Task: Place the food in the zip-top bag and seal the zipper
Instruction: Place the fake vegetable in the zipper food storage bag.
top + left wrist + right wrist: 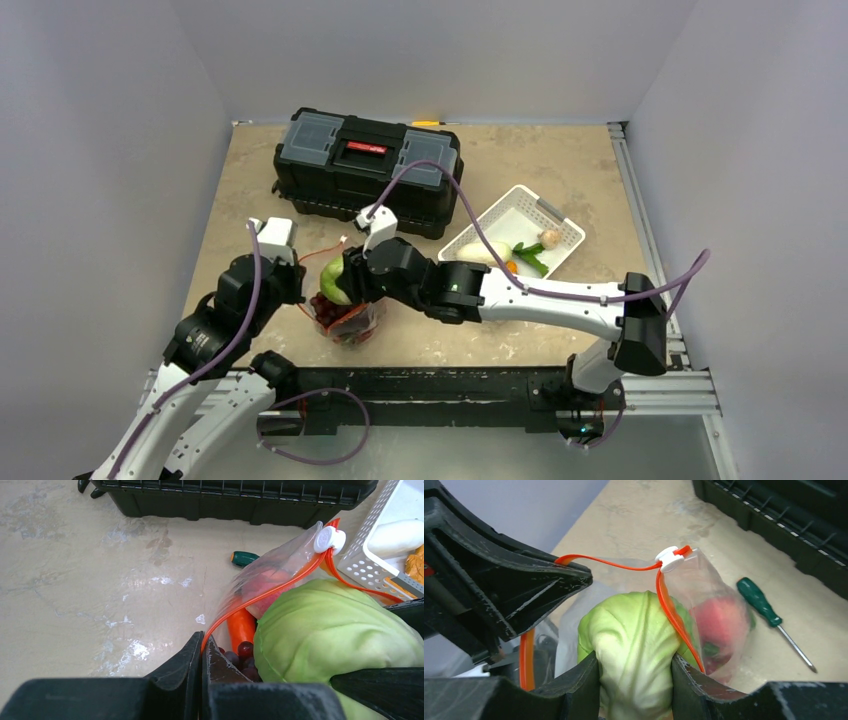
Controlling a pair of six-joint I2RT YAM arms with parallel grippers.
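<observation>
Our right gripper (634,682) is clamped around the pale green cabbage (634,640), which sits halfway into the mouth of the zip-top bag (280,565). Our left gripper (202,647) pinches the bag's left rim narrowly, right on the orange-red zipper (300,572), and holds the mouth up. The carrot (241,627), the grapes (244,650) and a pink-red piece (719,622) are inside. We judge the filling more than half done. The cabbage must drop in, and the cucumber (532,260) lies in the white basket (500,212), well apart. The zipper is open, its white slider (327,539) at the far end, so sealing remains.
</observation>
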